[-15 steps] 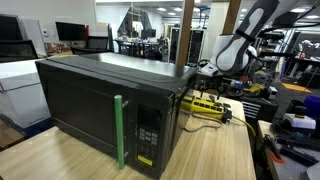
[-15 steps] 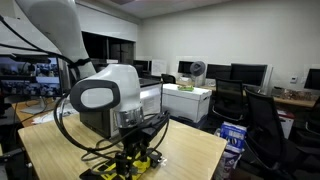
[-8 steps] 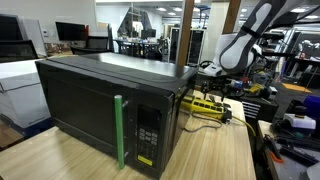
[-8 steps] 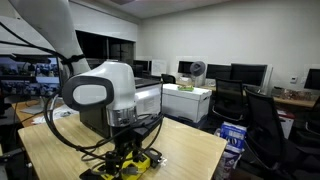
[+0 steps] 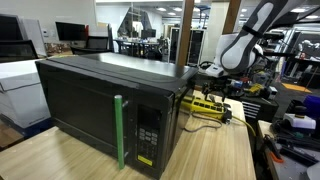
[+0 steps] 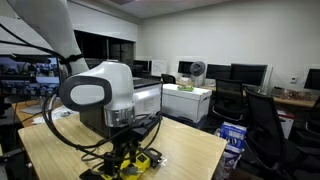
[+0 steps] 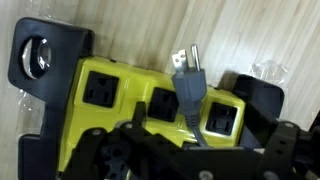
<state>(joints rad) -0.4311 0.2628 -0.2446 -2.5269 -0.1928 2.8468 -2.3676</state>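
Lying on the strip: a grey three-pin plug (image 7: 187, 80), prongs pointing to the top of the wrist view, its cord running down under the camera.
Strip: yellow (image 7: 120, 95), with black ends and three sockets showing in the wrist view. It lies flat on the table, just behind the microwave in an exterior view (image 5: 205, 103).
Gripper: hangs close above the strip (image 5: 213, 82), its dark fingers spread wide with the plug between them. Whether they touch the plug cannot be told from the wrist view.
Arm: white (image 6: 95, 90), bending down from above to the strip's end of the table, with black cables looped beside it.
Table: pale wood-grain top (image 5: 215, 150), with both the strip and the microwave on it.
Microwave: black (image 5: 90, 100), door shut, with a green bar (image 5: 119, 130) upright on the door beside the keypad. It fills much of the tabletop.
Room: an open office-lab under ceiling lights, with pale walls. A white storage box (image 6: 186, 102) stands beyond the table, monitors (image 6: 250, 73) line the far side, and dark chairs (image 6: 265, 115) are drawn up near them. More benches and equipment crowd the background in both exterior views.
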